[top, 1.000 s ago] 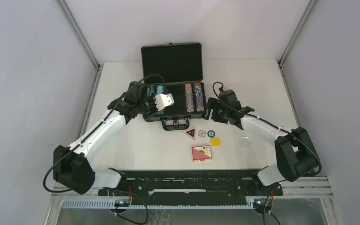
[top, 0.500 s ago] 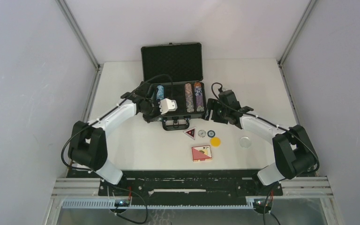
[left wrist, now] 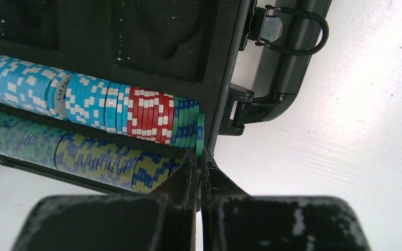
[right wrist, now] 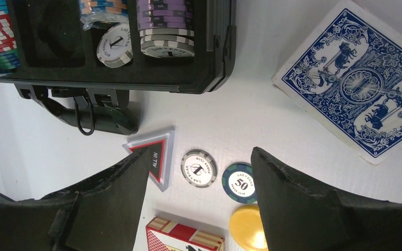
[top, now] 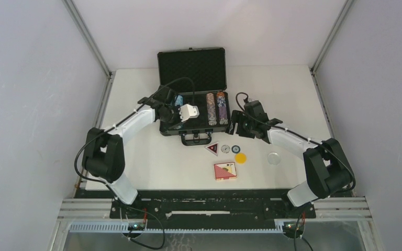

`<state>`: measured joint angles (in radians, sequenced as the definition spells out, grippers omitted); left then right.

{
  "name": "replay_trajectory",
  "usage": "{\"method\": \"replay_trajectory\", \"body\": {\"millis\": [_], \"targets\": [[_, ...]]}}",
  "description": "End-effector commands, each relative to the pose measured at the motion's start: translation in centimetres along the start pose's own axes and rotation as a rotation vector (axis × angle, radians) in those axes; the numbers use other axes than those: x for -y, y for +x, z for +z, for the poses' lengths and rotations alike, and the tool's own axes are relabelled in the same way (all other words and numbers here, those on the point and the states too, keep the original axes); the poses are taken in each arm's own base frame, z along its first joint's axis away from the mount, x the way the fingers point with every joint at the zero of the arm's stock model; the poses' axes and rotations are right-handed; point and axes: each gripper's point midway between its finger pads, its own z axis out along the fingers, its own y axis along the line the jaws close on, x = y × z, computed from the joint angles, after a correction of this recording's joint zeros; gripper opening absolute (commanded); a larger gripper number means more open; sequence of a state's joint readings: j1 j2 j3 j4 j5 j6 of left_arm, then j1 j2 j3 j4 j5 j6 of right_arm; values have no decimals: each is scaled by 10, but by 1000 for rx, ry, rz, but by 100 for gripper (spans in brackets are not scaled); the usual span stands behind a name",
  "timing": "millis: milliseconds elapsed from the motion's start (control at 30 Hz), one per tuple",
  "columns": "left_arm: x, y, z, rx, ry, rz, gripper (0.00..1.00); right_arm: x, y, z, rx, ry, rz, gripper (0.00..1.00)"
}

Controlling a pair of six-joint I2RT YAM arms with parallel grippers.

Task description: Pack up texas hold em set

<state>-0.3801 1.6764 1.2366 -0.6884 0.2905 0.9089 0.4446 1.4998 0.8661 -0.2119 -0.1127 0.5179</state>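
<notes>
Left wrist view: left gripper (left wrist: 199,157) jaws pressed shut at the black hard briefcase's (left wrist: 224,78) near rim, beside multicoloured poker chip rows (left wrist: 146,116); in the top view, right gripper (right wrist: 200,157) jaws wide, at the case's four o'clock; open white tabletop (top: 272,89) at two o'clock.

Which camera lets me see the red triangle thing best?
The right wrist view: the red triangular button lies close, and you can read ALL IN on it, though a gripper finger hides one corner. The top view shows it only as a tiny triangle. The left wrist view misses it.
</notes>
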Motion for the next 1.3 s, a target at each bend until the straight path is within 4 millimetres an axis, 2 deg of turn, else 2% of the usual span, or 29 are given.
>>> {"method": "replay_trajectory", "body": {"millis": [0, 200, 367, 667, 700, 733, 767, 1033, 1267], "targets": [[-24, -10, -5, 25, -66, 26, 0, -4, -15, 2, 42, -14, -22, 79], [-40, -4, -1, -2, -119, 22, 0, -3, -14, 5, 28, -8, -21, 79], [-56, -6, -3, -11, -149, 24, 0, -4, -14, 6, 23, -9, -23, 79], [-48, -4, 6, -14, -92, 20, 1, -2, -11, 10, 9, -6, -25, 79], [-49, -4, 5, -14, -95, 18, 5, -3, -11, 10, 9, -11, -27, 79], [-49, -5, 3, -12, -100, 16, 21, -3, -10, 11, 5, -12, -26, 79], [-51, -6, 2, -7, -108, 16, 29, -4, -10, 11, 3, -16, -25, 79], [-64, -27, -11, 61, -203, 25, 35, -6, -7, 12, -9, -27, -29, 79], [-78, -59, -40, 175, -337, 58, 44, -6, -7, 10, 5, -4, -59, 79]]}}
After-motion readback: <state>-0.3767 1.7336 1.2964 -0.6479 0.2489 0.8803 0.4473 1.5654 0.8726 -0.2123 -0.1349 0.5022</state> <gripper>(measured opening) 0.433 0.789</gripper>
